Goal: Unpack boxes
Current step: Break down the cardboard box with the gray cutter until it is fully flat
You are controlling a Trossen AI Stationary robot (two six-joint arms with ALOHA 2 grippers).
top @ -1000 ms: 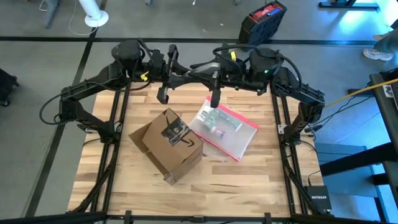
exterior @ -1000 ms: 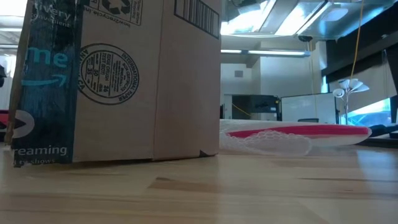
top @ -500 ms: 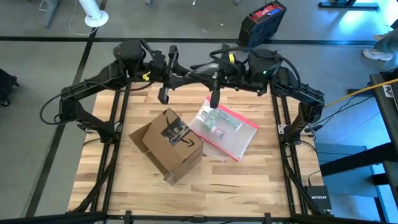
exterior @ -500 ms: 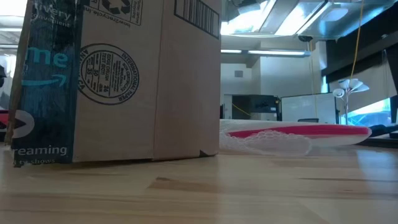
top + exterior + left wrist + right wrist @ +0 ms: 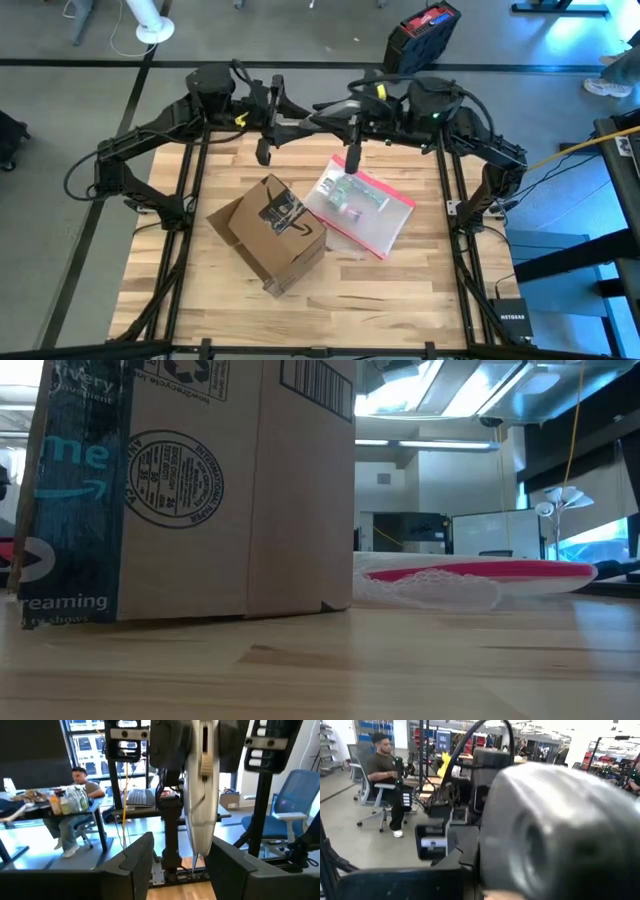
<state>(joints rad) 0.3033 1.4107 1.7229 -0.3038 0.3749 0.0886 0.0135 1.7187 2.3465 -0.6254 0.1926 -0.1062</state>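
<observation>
Wooden tabletop point(image 5: 400, 290) carried the cardboard box point(image 5: 272, 233), resting apart from and below the left gripper point(image 5: 264, 152), whose fingers stood parted around the grey knife. Right gripper point(image 5: 352, 160) hovered over the clear pouch point(image 5: 365, 210); its fingers were nearly closed.

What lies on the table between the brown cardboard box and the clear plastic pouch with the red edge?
Clear bubble wrap: in the low view some of it shows between the brown cardboard box and the clear plastic pouch, which lie close together.
</observation>
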